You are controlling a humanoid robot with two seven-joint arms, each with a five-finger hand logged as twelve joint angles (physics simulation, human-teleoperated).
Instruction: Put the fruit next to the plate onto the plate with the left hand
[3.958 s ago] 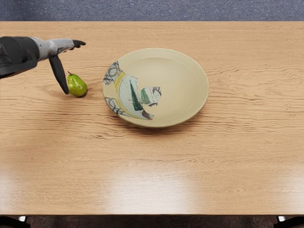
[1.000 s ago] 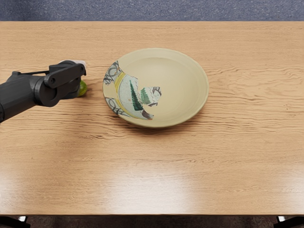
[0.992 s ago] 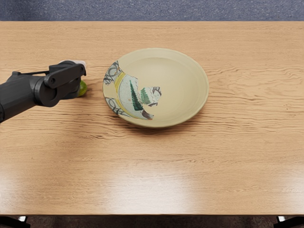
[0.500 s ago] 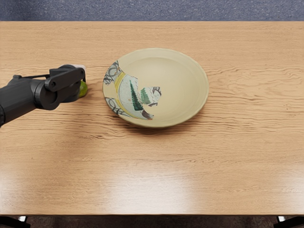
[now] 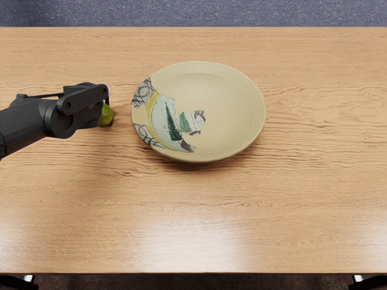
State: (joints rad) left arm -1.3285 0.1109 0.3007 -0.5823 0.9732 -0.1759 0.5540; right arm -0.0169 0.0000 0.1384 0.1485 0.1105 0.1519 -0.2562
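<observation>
Plate [image 5: 225,99]: cream, shallow, near table centre, painted green trees and grey scrollwork on its left side. Pear [image 5: 107,115] is not in it. It's on the table just left of the plate rim, and we only see a green sliver. Left hand [image 5: 84,104] sits over the pear and covers most of it. We can't tell whether the grip is closed on it. The arm comes in from the left edge. Table [image 5: 242,211]: light wood grain, glare patch near the front. Blue-grey floor [image 5: 193,12] beyond the far edge.
</observation>
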